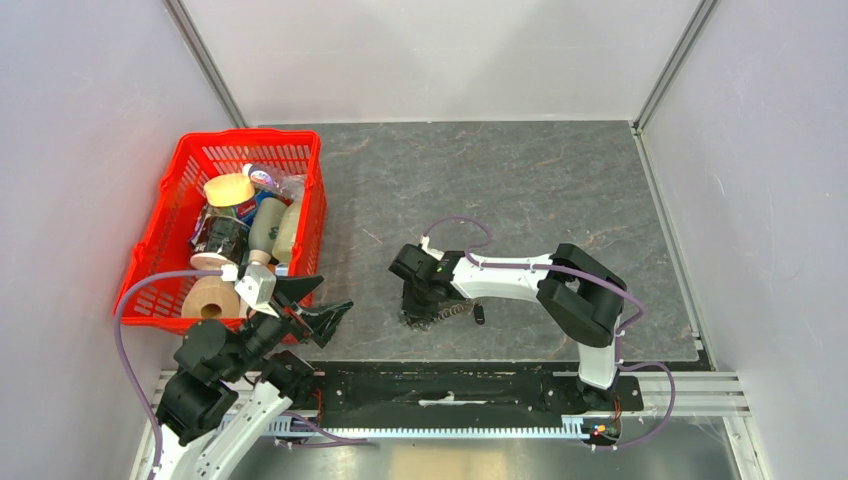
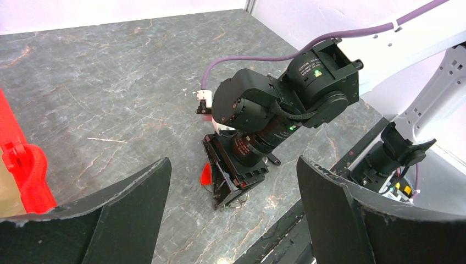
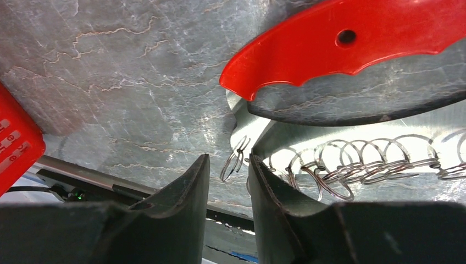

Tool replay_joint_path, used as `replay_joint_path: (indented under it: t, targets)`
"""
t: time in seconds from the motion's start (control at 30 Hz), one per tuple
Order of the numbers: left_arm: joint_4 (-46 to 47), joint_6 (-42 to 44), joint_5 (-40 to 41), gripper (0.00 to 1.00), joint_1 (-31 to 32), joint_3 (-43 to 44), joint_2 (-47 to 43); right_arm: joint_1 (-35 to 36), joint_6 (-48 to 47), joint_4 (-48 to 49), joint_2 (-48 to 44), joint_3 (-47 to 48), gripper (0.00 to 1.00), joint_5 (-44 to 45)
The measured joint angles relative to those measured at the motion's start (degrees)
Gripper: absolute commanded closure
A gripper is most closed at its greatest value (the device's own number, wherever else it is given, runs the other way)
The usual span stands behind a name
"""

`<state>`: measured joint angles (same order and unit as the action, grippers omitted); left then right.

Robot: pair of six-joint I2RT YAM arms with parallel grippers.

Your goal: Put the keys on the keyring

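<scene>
The keyring [image 1: 440,315] lies on the grey table; its red curved strip [image 3: 340,38] and jagged row of small rings [image 3: 351,165] fill the right wrist view. My right gripper [image 1: 420,300] points straight down at it, jaws narrowly apart, and one end ring [image 3: 237,151] sits just ahead of the gap between the fingertips [image 3: 258,170]. The keys [image 1: 479,314], a small black fob, lie on the table right of that gripper, seen also as keys [image 2: 273,160] in the left wrist view. My left gripper [image 1: 330,293] hovers wide open to the left, holding nothing.
A red basket [image 1: 300,150] full of bottles and jars stands at the left. A black mounting rail [image 1: 450,385] runs along the near table edge, close in front of the keyring. White walls enclose the table on three sides.
</scene>
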<state>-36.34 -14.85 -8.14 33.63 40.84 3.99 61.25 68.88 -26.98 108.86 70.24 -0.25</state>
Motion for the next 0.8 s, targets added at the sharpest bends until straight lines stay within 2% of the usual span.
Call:
replay_joint_path:
  t: [0.17, 0.8]
  targets:
    - [0.0, 0.0, 0.0, 0.09, 0.0, 0.0, 0.0, 0.0, -0.3, -0.9, 0.0, 0.0, 0.66, 0.3]
    - [0.0, 0.0, 0.0, 0.09, 0.0, 0.0, 0.0, 0.0, 0.5, -1.1, 0.0, 0.1, 0.73, 0.3]
